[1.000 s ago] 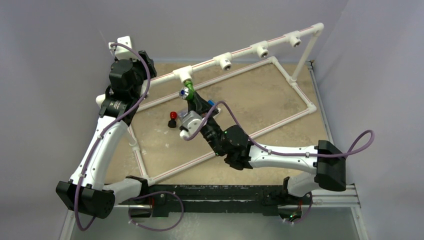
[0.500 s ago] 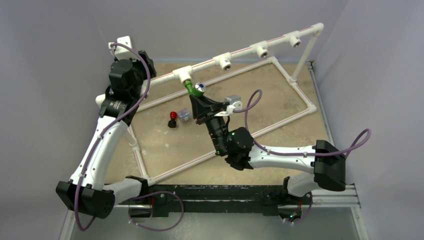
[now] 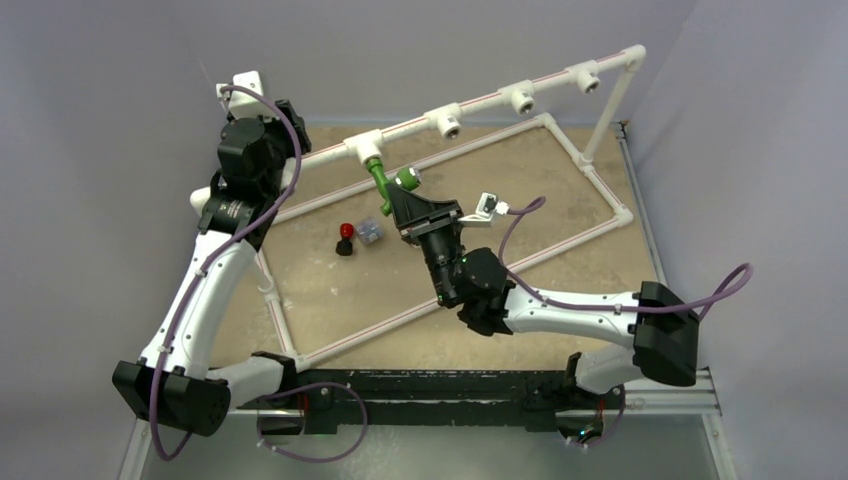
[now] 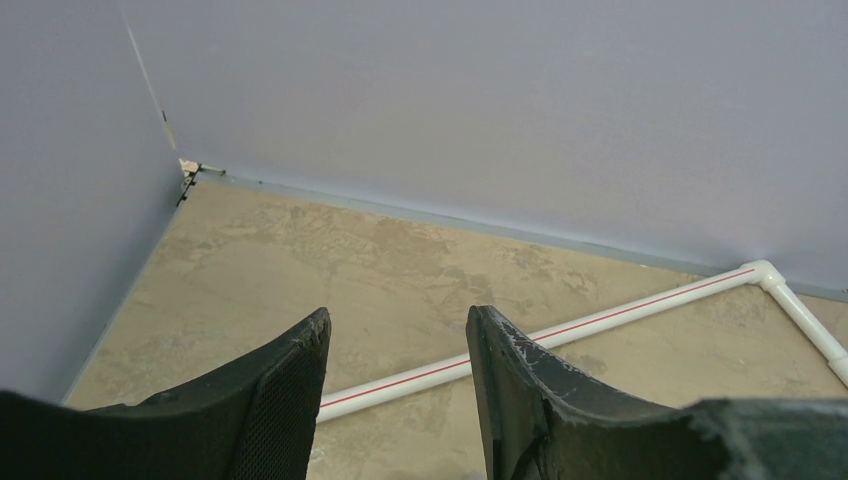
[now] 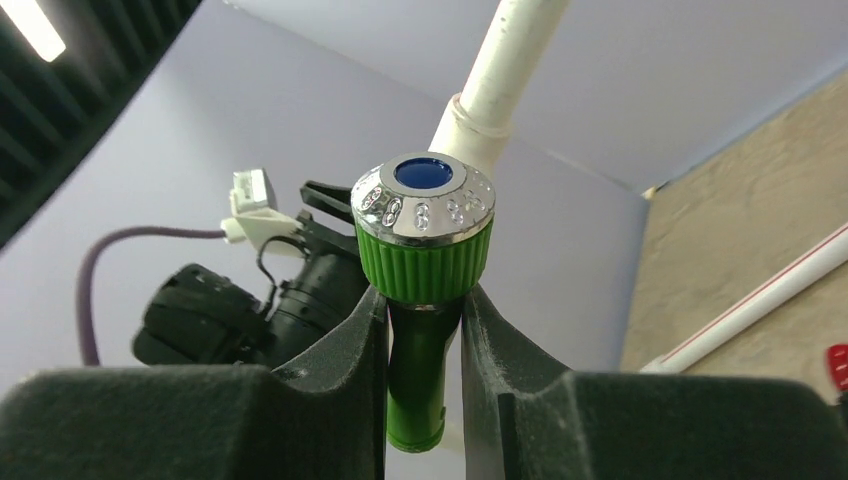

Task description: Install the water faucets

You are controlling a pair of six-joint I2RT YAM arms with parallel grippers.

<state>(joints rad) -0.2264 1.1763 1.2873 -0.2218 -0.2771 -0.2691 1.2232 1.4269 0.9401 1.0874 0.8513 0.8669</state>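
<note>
Where lilac walls [image 3: 450,40] meet tan tabletop [image 3: 330,290], right hand [image 5: 423,300] tight on green faucet [image 5: 424,260], left hand [image 4: 398,320] parted, empty.

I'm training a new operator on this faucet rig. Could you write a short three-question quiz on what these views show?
1. True or false: the right gripper is shut on the green faucet.
2. Where is the black faucet with the red knob? A: on the table, inside the pipe frame; B: atop the raised pipe; C: screwed into a tee fitting.
3. Fill in: the left gripper is ___, with nothing between its fingers.
Key: 1 true; 2 A; 3 open.
</note>
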